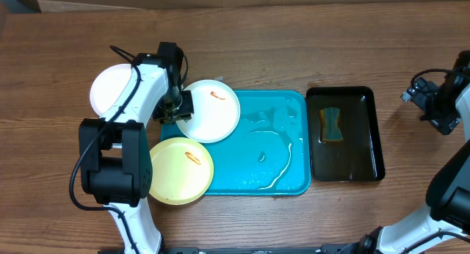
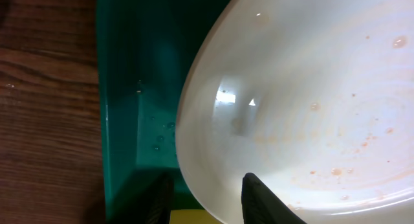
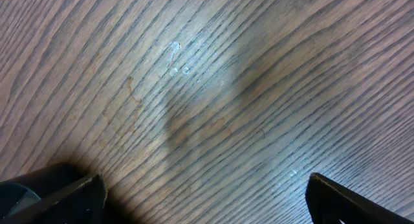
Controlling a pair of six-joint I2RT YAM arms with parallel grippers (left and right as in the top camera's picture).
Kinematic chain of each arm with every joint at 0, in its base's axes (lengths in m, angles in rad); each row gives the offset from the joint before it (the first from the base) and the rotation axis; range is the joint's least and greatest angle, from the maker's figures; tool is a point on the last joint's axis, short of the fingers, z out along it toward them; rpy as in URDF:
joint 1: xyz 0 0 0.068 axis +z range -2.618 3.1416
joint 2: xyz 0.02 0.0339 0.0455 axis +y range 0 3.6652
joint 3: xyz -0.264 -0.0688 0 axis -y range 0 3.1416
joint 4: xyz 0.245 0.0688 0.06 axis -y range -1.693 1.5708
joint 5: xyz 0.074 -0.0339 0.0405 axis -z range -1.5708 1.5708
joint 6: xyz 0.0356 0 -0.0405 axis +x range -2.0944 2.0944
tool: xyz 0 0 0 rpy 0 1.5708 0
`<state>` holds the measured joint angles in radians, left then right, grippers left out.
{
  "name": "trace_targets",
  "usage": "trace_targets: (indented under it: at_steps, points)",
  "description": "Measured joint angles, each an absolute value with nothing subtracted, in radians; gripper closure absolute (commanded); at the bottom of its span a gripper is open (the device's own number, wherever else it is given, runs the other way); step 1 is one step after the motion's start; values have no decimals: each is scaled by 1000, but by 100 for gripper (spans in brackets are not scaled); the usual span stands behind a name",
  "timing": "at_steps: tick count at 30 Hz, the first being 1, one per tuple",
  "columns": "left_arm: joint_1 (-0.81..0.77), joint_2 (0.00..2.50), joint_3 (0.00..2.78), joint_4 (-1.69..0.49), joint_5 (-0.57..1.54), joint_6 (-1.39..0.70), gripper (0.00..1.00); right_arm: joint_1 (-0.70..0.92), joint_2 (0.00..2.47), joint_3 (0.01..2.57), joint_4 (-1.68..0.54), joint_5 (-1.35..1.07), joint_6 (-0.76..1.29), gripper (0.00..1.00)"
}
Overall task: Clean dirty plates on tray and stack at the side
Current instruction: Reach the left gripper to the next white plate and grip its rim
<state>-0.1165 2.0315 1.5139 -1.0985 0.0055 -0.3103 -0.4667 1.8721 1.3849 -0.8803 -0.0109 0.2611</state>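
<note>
Outward of my left gripper (image 1: 179, 107), on its side away from the tray (image 1: 294, 111), a bare white plate (image 1: 114, 90) lies alone on the counter (image 1: 294, 34). I see no smear on it, so I take that spot for the start of the stack.

The left gripper itself sits at the rim of the smeared white plate (image 1: 211, 111), one finger over the top face and one outside the edge. I cannot tell whether the pinch has landed. The rim overhangs the tray's corner, which I judge makes it the easiest place to get a finger under.

Back toward my base from that gripper, the yellow plate (image 1: 180, 169), also smeared, lies half over the tray's edge, waiting its turn. The tray floor beyond is wet and streaked.

Further right, the black tray (image 1: 367, 166) holds the sponge (image 1: 332, 125). It lies just inward of my right gripper (image 3: 204, 201), which hangs over bare counter with its jaws spread wide and empty, probably placed to fetch that sponge.
</note>
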Motion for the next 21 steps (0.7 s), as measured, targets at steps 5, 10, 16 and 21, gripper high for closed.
trace_targets:
  at_steps: [5, 10, 16, 21]
  points:
    - [-118, 2031, 1513, -1095, 6, -310, 65, -467, 1872, 1385, -881, -10, 262, 0]
    - [-118, 2031, 1513, -1092, 3, -310, 64, -467, 1872, 1385, -881, -10, 261, 0]
    - [-118, 2032, 1513, -1091, 2, -310, 66, -467, 1872, 1385, -881, -11, 262, 0]
    - [-118, 2031, 1513, -1086, 2, -310, 66, -467, 1872, 1385, -881, -11, 261, 0]
